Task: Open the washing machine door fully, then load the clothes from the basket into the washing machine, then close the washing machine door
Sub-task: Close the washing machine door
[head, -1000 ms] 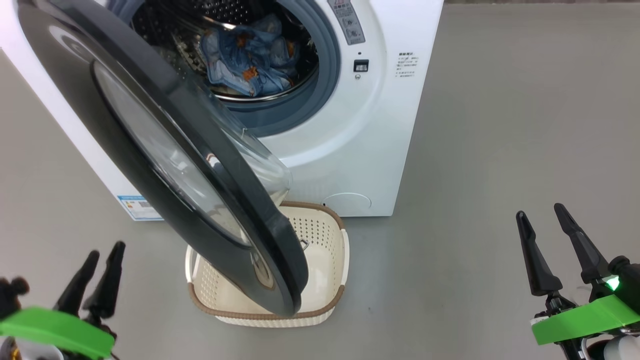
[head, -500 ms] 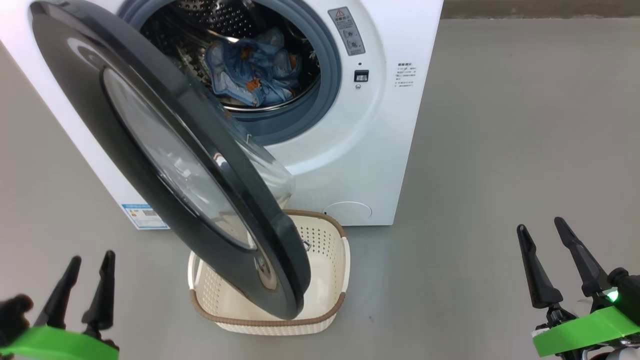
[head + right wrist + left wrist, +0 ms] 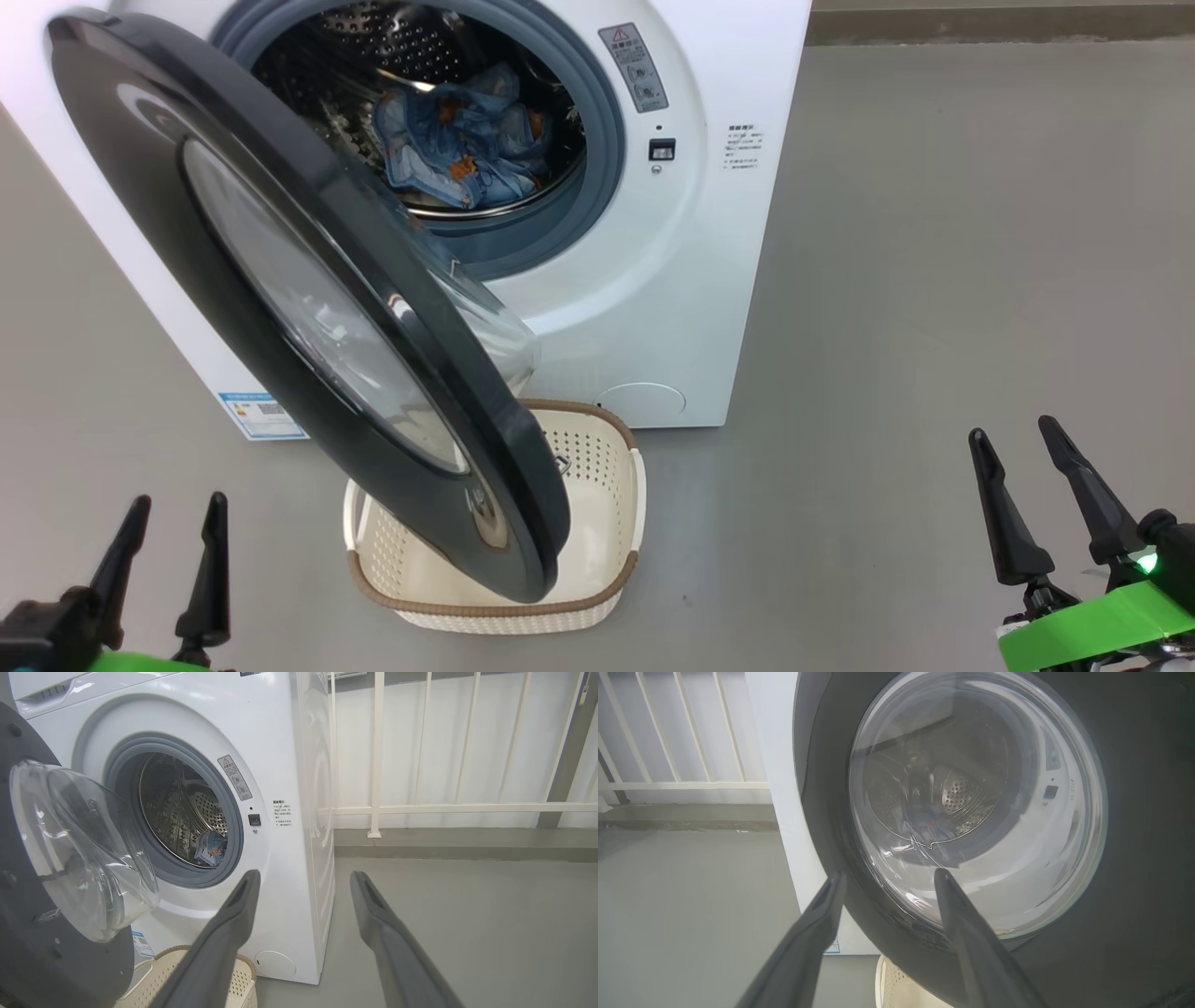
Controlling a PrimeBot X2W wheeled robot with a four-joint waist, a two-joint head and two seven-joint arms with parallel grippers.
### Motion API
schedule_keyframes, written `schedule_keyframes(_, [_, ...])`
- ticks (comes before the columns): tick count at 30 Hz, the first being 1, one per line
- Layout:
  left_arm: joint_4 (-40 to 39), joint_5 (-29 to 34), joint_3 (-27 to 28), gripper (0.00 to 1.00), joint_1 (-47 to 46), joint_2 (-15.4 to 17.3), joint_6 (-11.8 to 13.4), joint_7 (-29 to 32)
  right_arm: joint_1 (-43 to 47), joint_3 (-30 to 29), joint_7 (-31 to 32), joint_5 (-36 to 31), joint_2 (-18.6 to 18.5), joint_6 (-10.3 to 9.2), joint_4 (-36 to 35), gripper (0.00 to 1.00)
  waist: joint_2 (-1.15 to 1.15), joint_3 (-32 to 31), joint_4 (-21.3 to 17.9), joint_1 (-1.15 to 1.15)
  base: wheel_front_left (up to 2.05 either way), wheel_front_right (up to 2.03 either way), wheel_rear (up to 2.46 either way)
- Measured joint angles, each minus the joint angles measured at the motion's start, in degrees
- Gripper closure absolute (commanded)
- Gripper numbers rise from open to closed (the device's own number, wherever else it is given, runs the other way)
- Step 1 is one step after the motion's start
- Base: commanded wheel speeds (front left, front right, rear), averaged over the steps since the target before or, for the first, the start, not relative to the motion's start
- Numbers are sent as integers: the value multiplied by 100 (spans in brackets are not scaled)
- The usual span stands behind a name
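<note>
Ahead of my left gripper (image 3: 179, 500), spread and empty, stands the washing machine door (image 3: 308, 308); my right gripper (image 3: 1011, 428) gapes empty.

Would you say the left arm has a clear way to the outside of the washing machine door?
Probably yes. Its jaws stand open and point at the outer face of the door, with just floor between them. The basket sits under the door's lower edge, off to one side.
</note>
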Motion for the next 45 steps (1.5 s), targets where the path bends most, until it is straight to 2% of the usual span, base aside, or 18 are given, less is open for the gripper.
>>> schedule_keyframes(8, [-175, 619, 286, 0, 176, -354, 0, -1, 0, -42, 0, 0, 19, -1, 23, 0, 0, 19, -42, 0, 0, 0, 0])
schedule_keyframes(16, [-178, 801, 401, 0, 312, -526, 0, -1, 0, -57, 0, 0, 40, -1, 36, 0, 0, 78, -72, 0, 0, 0, 0])
schedule_keyframes(45, [-190, 916, 417, 0, 309, -620, 0, -1, -5, -93, 0, -1, 76, 0, 43, 0, 0, 174, 9, 0, 0, 0, 0])
